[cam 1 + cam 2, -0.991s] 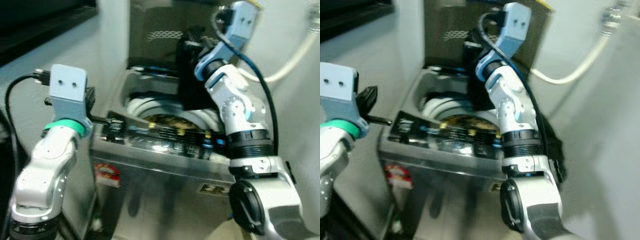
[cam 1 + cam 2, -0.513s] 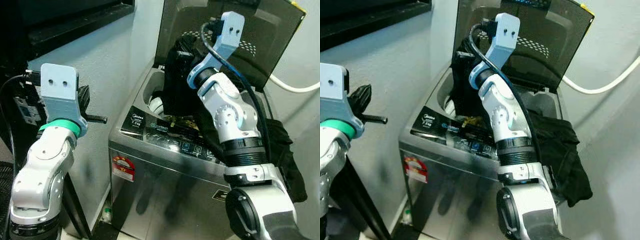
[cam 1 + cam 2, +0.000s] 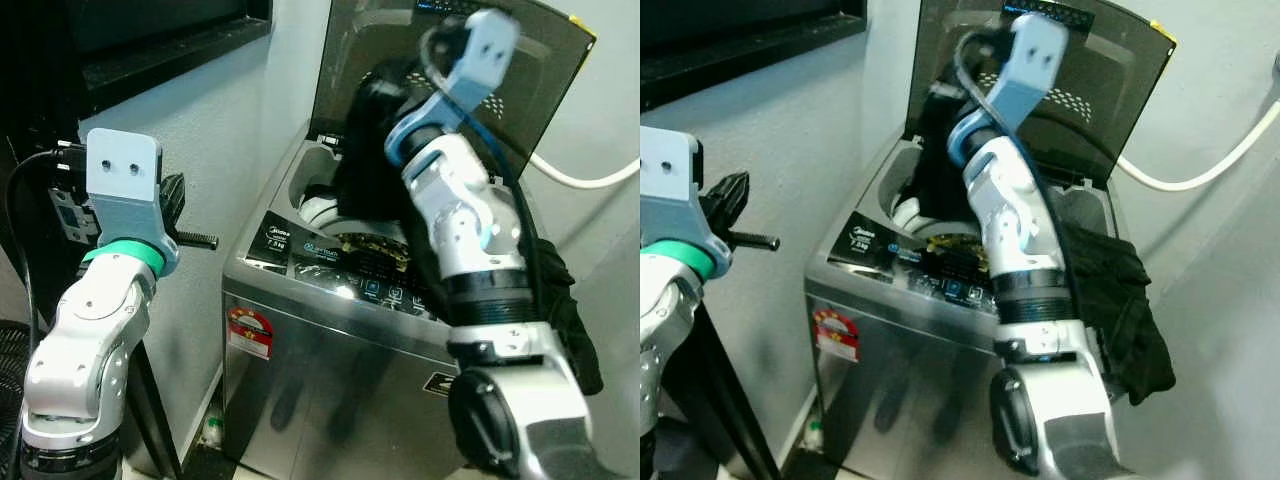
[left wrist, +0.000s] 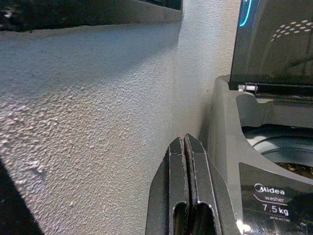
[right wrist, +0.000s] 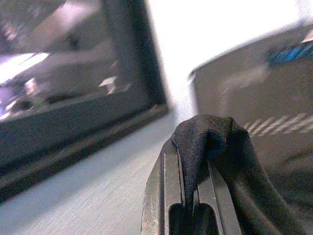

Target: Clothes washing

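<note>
A grey top-loading washing machine [image 3: 330,340] stands with its dark lid [image 3: 545,80] raised. My right gripper [image 5: 188,156] is shut on a black garment [image 3: 362,140], which hangs from it over the drum opening [image 3: 322,200]. In the right wrist view the black garment [image 5: 210,142] is folded over the fingertips. The same black garment [image 3: 1125,295] is also draped over the machine's right side. My left gripper [image 4: 185,147] is shut and holds nothing. It is raised beside the wall, left of the machine, and appears in the head views as the left gripper [image 3: 728,195].
The textured grey wall [image 4: 98,122] runs close along the machine's left side, under a dark window frame [image 3: 160,50]. A white hose [image 3: 1200,165] hangs on the wall behind the lid. A black pole [image 3: 150,400] stands below my left arm.
The camera has pulled back from the machine, so the whole picture shifted. My right wrist has swung slightly up and right with the black garment. The left arm holds its pose.
</note>
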`<state>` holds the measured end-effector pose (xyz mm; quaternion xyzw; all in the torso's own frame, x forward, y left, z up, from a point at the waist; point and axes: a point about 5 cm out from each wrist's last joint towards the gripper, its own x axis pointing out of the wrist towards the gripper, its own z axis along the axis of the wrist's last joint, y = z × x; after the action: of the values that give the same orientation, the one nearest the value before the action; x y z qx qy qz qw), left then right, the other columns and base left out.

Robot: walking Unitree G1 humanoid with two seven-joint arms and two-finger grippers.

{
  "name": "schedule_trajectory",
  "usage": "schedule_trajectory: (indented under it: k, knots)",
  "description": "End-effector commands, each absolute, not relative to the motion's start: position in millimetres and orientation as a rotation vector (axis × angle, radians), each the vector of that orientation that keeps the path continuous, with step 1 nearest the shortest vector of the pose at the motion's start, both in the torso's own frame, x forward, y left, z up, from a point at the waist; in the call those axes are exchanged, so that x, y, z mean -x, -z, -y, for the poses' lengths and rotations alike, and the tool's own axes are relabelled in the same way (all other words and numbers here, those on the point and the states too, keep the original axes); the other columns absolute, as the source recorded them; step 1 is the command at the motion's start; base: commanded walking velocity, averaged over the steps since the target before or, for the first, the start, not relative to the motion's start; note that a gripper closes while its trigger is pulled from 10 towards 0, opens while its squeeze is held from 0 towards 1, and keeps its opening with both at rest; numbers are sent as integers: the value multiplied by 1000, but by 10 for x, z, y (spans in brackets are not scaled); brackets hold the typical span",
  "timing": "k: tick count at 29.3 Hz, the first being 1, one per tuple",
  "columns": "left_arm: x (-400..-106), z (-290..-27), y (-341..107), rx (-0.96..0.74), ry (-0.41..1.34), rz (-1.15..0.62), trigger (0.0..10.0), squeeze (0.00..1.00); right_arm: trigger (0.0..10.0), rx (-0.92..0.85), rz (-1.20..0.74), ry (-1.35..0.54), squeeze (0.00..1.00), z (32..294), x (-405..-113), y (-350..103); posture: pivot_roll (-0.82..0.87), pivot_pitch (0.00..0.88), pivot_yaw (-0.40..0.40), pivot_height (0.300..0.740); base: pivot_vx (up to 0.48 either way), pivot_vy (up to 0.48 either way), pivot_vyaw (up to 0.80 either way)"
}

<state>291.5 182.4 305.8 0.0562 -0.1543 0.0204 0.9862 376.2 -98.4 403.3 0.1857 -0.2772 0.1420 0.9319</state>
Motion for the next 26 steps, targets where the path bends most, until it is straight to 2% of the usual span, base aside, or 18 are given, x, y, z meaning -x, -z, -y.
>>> schedule_trajectory:
  k: [1, 7, 12, 22, 26]
  knots:
    - [-2937, -1761, -3054, -110, -6, 308, 10000, 0, 10000, -365, 577, -256, 0, 1033, -3776, -4048, 77, 42, -82, 740, 270, 0, 0]
    - [-2938, -1760, -3060, -101, -6, 311, 10000, 0, 10000, -360, 558, -263, 0, 1015, -3770, -4004, 79, 41, -82, 740, 365, 0, 0]
    - [-2942, -1773, -3063, -95, -9, 311, 10000, 0, 10000, -353, 520, -264, 0, 999, -3768, -3925, 76, 40, -78, 740, 377, 0, -800]
    - [-2933, -1728, -3039, -92, 36, 301, 10000, 0, 10000, -325, 530, -245, 0, 961, -3757, -3917, 78, 41, -78, 740, 372, 0, 0]
    - [-2938, -1687, -2984, -108, 70, 266, 10000, 0, 10000, -330, 521, -224, 0, 986, -3767, -3907, 76, 38, -76, 740, 0, 0, 0]
